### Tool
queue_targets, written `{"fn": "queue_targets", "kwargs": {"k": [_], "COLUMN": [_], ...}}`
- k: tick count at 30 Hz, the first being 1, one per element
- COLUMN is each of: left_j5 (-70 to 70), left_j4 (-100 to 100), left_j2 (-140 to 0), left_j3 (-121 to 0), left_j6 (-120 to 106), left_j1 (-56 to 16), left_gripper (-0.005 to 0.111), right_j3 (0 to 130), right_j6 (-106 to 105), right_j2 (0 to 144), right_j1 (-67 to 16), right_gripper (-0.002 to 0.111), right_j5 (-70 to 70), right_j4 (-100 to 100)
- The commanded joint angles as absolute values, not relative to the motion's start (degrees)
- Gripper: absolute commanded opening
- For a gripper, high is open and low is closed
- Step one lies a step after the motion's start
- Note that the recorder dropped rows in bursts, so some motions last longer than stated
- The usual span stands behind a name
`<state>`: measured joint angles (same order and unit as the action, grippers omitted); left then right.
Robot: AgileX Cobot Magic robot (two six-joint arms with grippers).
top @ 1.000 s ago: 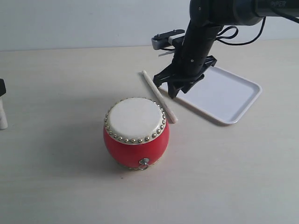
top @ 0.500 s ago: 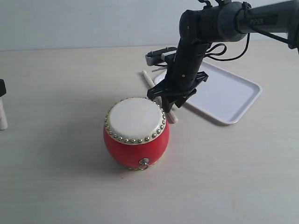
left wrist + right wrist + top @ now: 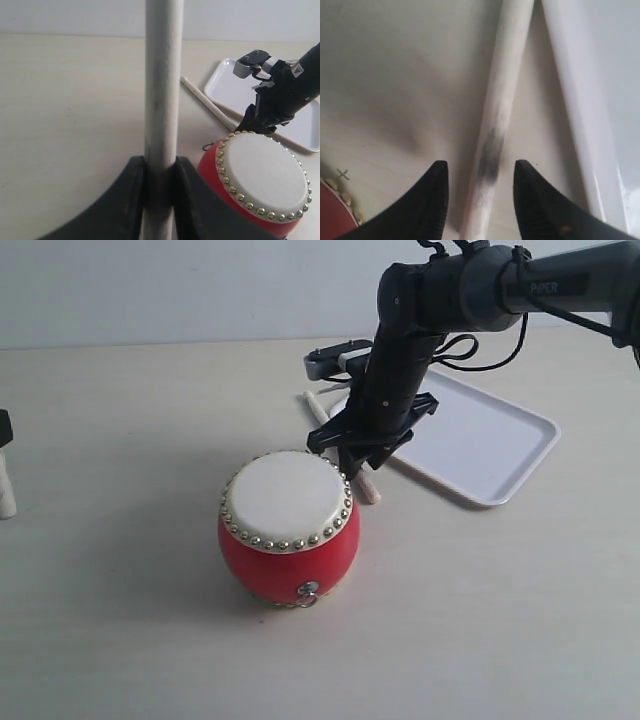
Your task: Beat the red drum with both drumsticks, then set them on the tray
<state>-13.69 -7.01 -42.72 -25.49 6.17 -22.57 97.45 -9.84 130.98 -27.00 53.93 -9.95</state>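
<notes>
The red drum (image 3: 289, 528) with its cream skin and stud ring stands mid-table; it also shows in the left wrist view (image 3: 255, 192). One drumstick (image 3: 318, 410) lies on the table between the drum and the white tray (image 3: 490, 440). My right gripper (image 3: 352, 462) hangs open over this stick's near end, a finger on each side of the drumstick (image 3: 495, 130). My left gripper (image 3: 160, 170) is shut on the other drumstick (image 3: 162, 80), which stands upright in it. In the exterior view only the left gripper's edge (image 3: 5, 430) and its stick (image 3: 6, 490) show at far left.
The tray's rim (image 3: 575, 100) runs close beside the lying stick. A pale wall borders the table's far edge. The right arm (image 3: 440, 300) reaches over the tray's left corner.
My right gripper has come left and down from the tray's edge to straddle the lying drumstick's near end beside the drum. The left side has not moved.
</notes>
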Motion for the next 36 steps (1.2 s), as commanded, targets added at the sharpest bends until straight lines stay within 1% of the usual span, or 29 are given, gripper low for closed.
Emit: {"fn": "queue_targets", "kwargs": {"k": [1, 27, 32, 36], "left_j5": [-13.05, -13.15, -13.15, -13.15], "left_j4": [-7.11, -7.11, -7.11, -7.11], "left_j2": [-42.70, -42.70, -42.70, -42.70], "left_j3": [-25.33, -25.33, -25.33, -25.33], "left_j6": [6.47, 6.47, 6.47, 6.47], "left_j1": [-22.92, -22.92, -22.92, -22.92], "left_gripper": [0.000, 0.000, 0.000, 0.000], "right_j3": [97.25, 97.25, 97.47, 97.47], "right_j6": [-9.87, -8.27, -8.43, -8.43], "right_j2": [130.81, 130.43, 129.80, 130.01], "right_j1": [-27.66, -27.66, -27.56, -27.69], "right_gripper": [0.042, 0.042, 0.042, 0.042], "right_j5": [53.22, 53.57, 55.25, 55.50], "right_j4": [-9.19, -7.59, -2.87, -3.63]}}
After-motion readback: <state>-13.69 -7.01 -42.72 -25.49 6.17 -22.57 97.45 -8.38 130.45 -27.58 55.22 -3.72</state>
